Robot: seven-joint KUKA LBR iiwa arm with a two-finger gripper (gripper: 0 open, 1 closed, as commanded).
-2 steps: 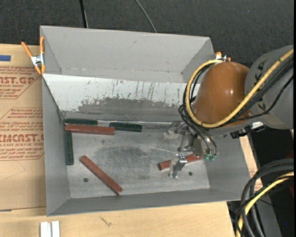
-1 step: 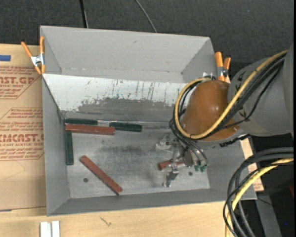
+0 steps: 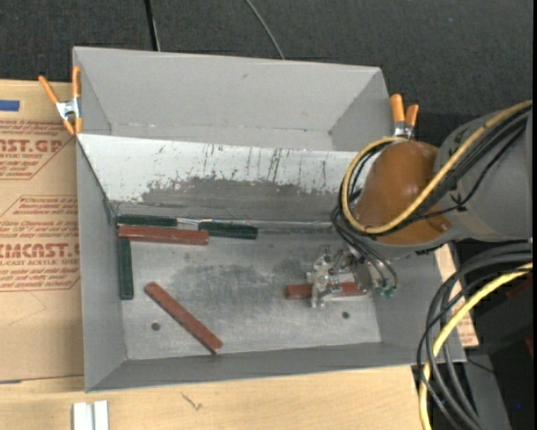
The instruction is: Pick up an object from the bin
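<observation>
Bin floor (image 3: 241,280): gripper (image 3: 323,287) at brown stick (image 3: 295,291)

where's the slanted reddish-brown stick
The slanted reddish-brown stick lies lower left in the camera view, beside the vertical dark green stick, left of the gripper.

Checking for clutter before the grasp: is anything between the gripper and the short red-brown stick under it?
Nothing visible does. The gripper sits directly at the short red-brown stick on the right part of the bin floor. The other sticks lie apart to the left.
</observation>
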